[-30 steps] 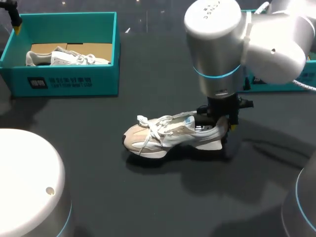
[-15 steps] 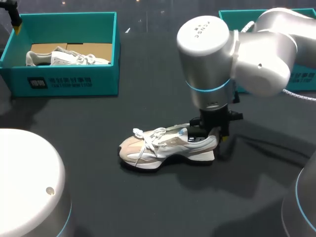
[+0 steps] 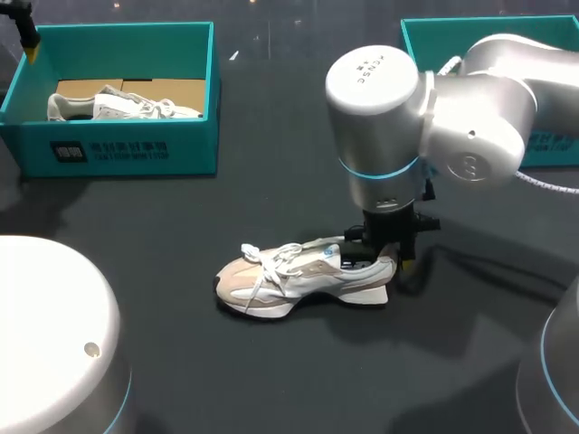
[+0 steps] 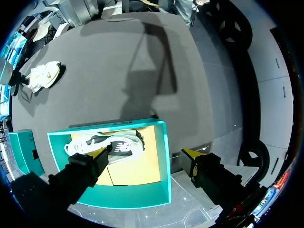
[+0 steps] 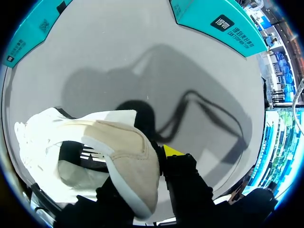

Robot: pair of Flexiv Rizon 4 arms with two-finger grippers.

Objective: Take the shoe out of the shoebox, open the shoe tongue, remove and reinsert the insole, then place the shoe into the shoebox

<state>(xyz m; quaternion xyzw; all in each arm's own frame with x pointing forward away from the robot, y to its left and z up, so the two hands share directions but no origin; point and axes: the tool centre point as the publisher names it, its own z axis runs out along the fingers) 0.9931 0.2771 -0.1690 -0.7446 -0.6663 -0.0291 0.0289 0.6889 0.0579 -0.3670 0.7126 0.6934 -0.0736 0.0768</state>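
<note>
A white and beige sneaker [image 3: 298, 276] lies on its sole on the dark table, toe to the left. My right gripper [image 3: 398, 251] comes down on its heel and is shut on the heel collar [image 5: 135, 152]; one yellow fingertip [image 5: 172, 151] shows outside the heel, the other is hidden inside the shoe. The teal shoebox [image 3: 118, 149] stands at the back left with a second white shoe [image 3: 127, 106] lying in it. My left gripper [image 4: 145, 154] hangs open high above that box [image 4: 164, 161], holding nothing.
A second teal box [image 3: 552, 145] stands at the back right, behind my right arm. My arms' white bases [image 3: 54, 334] fill the front corners. A white cable hangs from the right arm and casts its shadow on the table [image 5: 199, 107].
My right arm has brought the sneaker forward and slightly left, and down onto the table. The left arm has stayed where it was.
</note>
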